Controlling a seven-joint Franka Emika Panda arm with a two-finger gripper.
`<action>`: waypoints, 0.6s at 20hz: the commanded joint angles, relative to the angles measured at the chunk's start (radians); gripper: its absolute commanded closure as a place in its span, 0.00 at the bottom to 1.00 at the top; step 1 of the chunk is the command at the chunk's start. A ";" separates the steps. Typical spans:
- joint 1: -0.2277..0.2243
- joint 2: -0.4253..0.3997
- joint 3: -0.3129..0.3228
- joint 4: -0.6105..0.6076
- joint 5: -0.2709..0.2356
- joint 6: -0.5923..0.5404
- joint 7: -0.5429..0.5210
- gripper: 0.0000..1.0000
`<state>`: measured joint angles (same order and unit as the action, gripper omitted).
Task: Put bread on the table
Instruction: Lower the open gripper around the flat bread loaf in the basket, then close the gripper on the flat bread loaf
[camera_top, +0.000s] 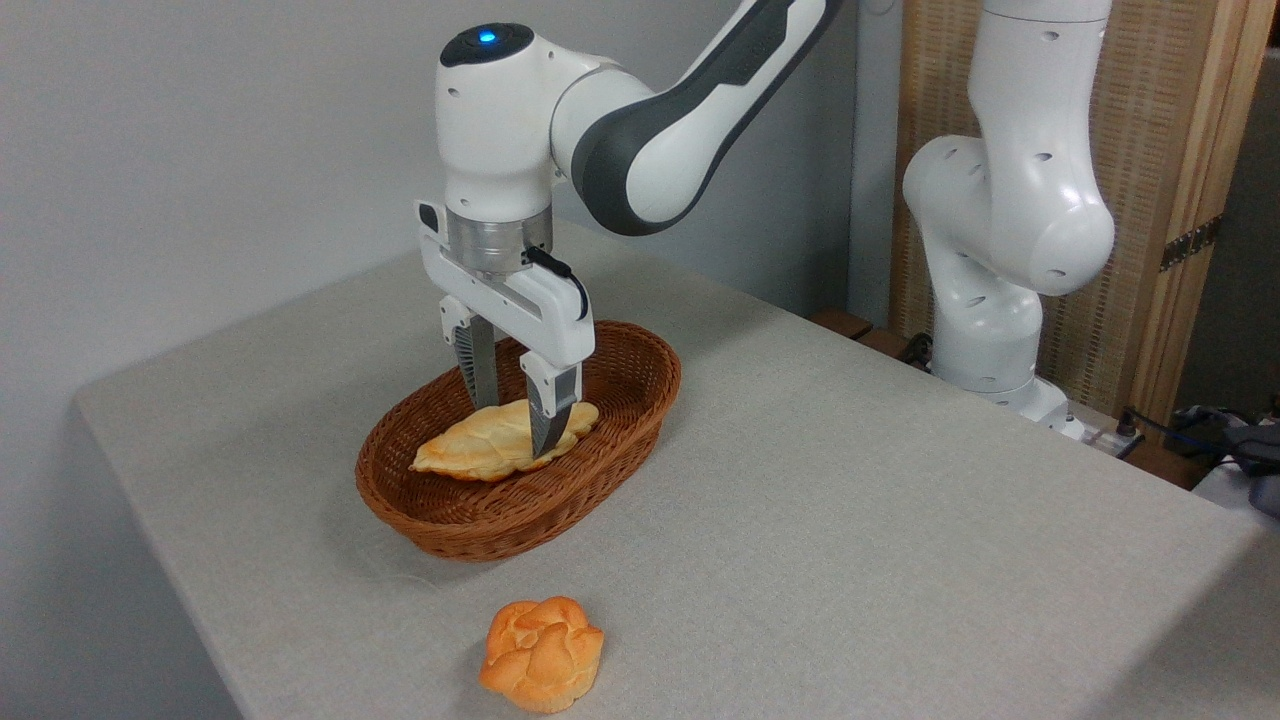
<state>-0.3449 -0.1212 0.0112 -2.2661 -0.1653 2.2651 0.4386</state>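
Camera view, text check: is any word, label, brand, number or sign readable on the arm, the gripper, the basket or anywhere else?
None: no readable text in this view.
The arm and gripper show no legible marking.
The basket, bread, bun and table bear no print.

Bright even indoor light, soft shadows under basket (520, 500) & bun (543, 653), sharp, no glare

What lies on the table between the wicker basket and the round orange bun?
Nothing: the camera view shows only bare table cloth between the basket and bun.
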 joint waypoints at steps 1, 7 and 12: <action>-0.014 -0.023 0.012 -0.038 -0.008 0.025 0.028 0.00; -0.014 -0.023 0.012 -0.049 0.043 0.017 0.109 0.00; -0.014 -0.023 0.012 -0.052 0.044 0.017 0.108 0.00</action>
<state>-0.3472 -0.1212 0.0110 -2.2955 -0.1333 2.2651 0.5376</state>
